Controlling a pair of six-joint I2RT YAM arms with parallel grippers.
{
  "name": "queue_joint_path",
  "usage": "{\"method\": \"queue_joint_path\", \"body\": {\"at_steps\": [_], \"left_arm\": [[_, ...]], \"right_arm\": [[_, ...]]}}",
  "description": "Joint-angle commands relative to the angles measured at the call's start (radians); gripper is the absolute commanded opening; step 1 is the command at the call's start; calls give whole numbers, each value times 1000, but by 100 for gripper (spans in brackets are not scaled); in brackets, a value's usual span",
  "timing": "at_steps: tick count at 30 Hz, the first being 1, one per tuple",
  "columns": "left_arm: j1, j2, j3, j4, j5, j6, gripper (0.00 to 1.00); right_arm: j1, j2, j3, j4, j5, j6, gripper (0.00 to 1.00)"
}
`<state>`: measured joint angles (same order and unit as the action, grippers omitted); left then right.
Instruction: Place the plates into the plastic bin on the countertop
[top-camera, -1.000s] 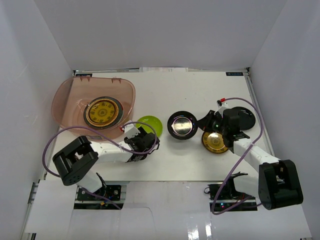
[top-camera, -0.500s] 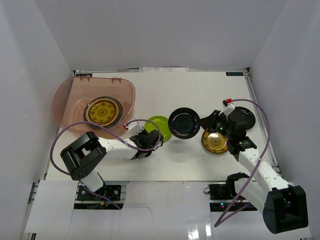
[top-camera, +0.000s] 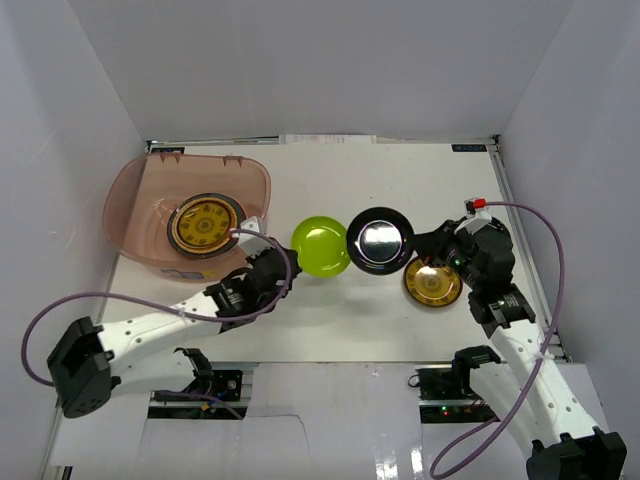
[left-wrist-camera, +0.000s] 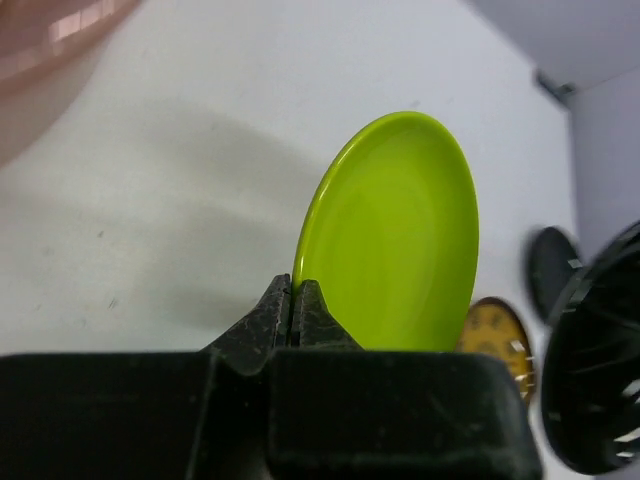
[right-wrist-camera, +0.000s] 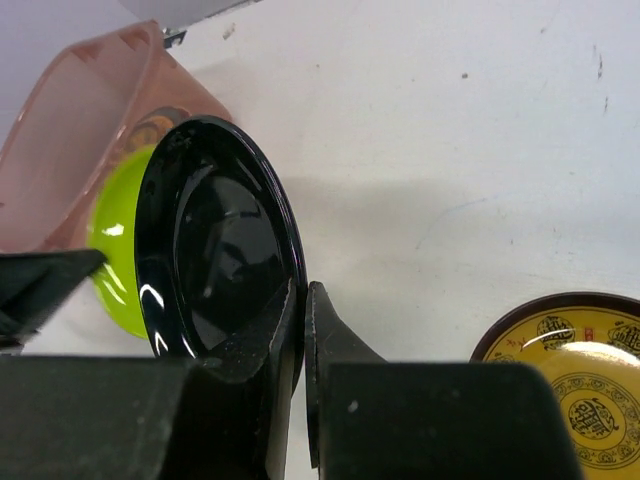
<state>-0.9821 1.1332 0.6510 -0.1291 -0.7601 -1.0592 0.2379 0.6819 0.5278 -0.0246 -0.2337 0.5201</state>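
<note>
Rightward-shifted lime plate (top-camera: 320, 247), glossy black plate (top-camera: 380, 240)

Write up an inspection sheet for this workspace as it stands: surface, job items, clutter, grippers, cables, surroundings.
Surface: white countertop, flat.
Job's things: plastic bin at far left holds a gold patterned plate. The lime green plate and black plate are side by side mid-table, each gripped. A second gold plate lies flat on the countertop.
Clutter: nothing seen.
Grippers: left gripper is shut on the lime green plate's rim; right gripper is shut on the black plate's rim.
Cables: left purple cable and right purple cable each loop off their arm.
Surroundings: white walls on three sides.
</note>
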Motion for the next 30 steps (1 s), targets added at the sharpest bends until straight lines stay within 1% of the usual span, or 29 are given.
{"method": "queue_joint_path", "body": {"at_steps": [1, 4, 7, 8, 10, 11, 12, 13, 14, 15, 16, 17, 18, 19, 21, 22, 25, 26, 27, 28, 30], "left_arm": [[37, -145, 130, 30, -8, 192, 0], [91, -200, 220, 16, -24, 298, 0], [199, -236, 266, -26, -19, 372, 0], [302, -236, 280, -62, 25, 380, 0], [446, -211, 288, -108, 134, 377, 0], [605, -199, 283, -142, 269, 367, 0], [672, -188, 273, -144, 335, 360, 0], [780, -179, 263, -144, 384, 351, 0], [822, -164, 242, -138, 445, 343, 0], [859, -156, 236, -135, 470, 338, 0], [928, -144, 231, -135, 491, 329, 0], [962, -122, 226, -133, 507, 324, 0], [986, -109, 214, -127, 545, 324, 0], [1063, -93, 210, -122, 564, 324, 0], [1105, -40, 202, -119, 587, 314, 0], [1122, -21, 200, -125, 578, 314, 0], [1140, 49, 196, -133, 574, 304, 0], [1142, 65, 197, -138, 574, 301, 0], [1142, 88, 200, -144, 570, 301, 6], [1145, 99, 205, -145, 562, 301, 13], [1148, 115, 211, -144, 577, 307, 29]], "right_arm": [[3, -45, 64, -20, 5, 3, 8], [1, -51, 72, -32, 5, 4, 8], [3, -22, 83, -35, -21, 3, 8], [3, -12, 84, -28, -50, 4, 8], [5, 20, 83, 3, -75, 12, 8], [14, 33, 83, 12, -91, 20, 8], [21, 48, 87, 12, -98, 21, 8], [35, 80, 93, 52, -101, 23, 8], [76, 97, 113, 57, -92, 18, 8], [101, 114, 126, 58, -78, 17, 8], [128, 145, 138, 63, -40, 12, 8], [183, 159, 149, 71, -20, 9, 8], [207, 177, 170, 78, -3, 6, 8], [230, 218, 184, 97, 8, 6, 8], [288, 264, 231, 117, 33, 6, 8], [331, 316, 250, 136, 54, 6, 8], [395, 438, 342, 161, 97, 0, 8], [435, 470, 372, 172, 105, 0, 8], [452, 534, 403, 179, 114, -3, 8], [487, 568, 469, 184, 137, -6, 8], [512, 637, 543, 187, 161, -14, 8]]}}
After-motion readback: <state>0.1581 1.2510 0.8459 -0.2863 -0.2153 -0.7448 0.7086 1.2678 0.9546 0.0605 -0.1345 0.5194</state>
